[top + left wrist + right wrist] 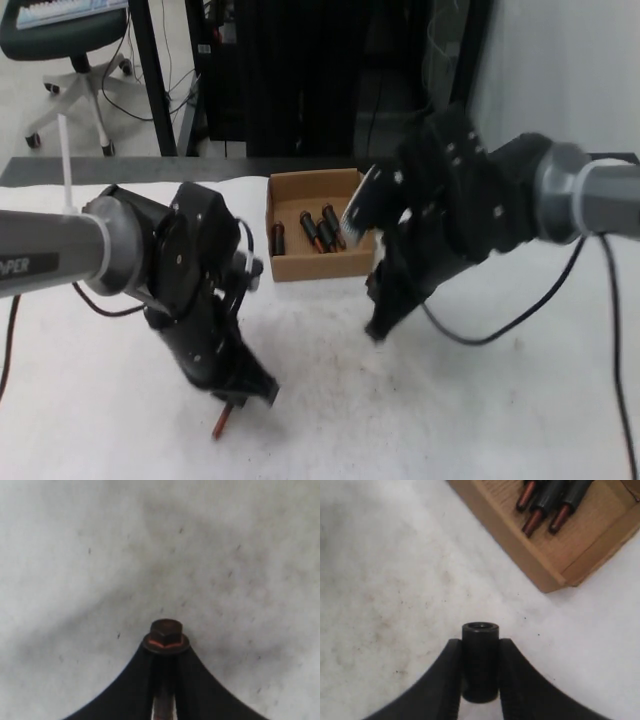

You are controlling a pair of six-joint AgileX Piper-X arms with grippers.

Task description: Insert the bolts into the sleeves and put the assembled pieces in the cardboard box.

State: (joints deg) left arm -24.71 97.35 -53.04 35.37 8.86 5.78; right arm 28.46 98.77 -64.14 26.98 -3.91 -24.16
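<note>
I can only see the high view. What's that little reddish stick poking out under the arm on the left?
Observer: That's a bolt. The left wrist view shows its six-sided head poking out past the tips of the left gripper, which is shut on it.
Operator: Is the other arm holding something too? It's all dark there.
Observer: Yes. In the right wrist view the right gripper is shut on a black sleeve, and you can see the sleeve's hollow end.

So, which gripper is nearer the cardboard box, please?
Right. The right gripper, holding a sleeve, is close beside the cardboard box; the left gripper, holding a bolt, is farther off.
</note>
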